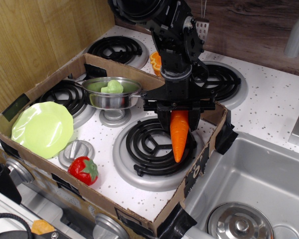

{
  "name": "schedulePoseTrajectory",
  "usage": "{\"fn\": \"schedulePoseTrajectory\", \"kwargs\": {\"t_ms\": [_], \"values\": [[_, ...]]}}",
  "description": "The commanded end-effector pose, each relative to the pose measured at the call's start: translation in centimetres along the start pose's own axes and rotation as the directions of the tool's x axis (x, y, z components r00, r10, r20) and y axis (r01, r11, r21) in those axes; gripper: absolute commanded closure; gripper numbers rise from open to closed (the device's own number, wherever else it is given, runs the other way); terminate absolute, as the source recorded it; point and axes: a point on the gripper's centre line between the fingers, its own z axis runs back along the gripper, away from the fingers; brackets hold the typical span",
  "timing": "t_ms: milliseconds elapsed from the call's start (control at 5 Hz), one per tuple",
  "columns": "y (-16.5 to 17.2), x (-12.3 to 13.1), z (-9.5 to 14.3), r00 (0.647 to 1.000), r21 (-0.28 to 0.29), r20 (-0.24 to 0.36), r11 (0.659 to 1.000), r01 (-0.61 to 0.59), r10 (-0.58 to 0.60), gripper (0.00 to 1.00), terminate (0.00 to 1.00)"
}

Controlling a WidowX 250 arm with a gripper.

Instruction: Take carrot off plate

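Single view: high, front-right of toy stove [154, 149], angled down and left; medium-close; sink [259, 189] at right edge, wood wall [35, 40] left.
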Motion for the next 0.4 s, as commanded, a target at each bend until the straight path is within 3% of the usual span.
{"fn": "schedulePoseTrajectory", "kwargs": {"t_ms": [0, 200], "values": [[-1.3, 1.4, 2.4, 0.996, -0.002, 0.091, 1.0, 0.007, -0.006, 0.0, 0.0], [-0.8, 1.3, 4.0, 0.996, 0.016, 0.09, 1.0, 0.015, -0.016, 0.0, 1.0]]}}
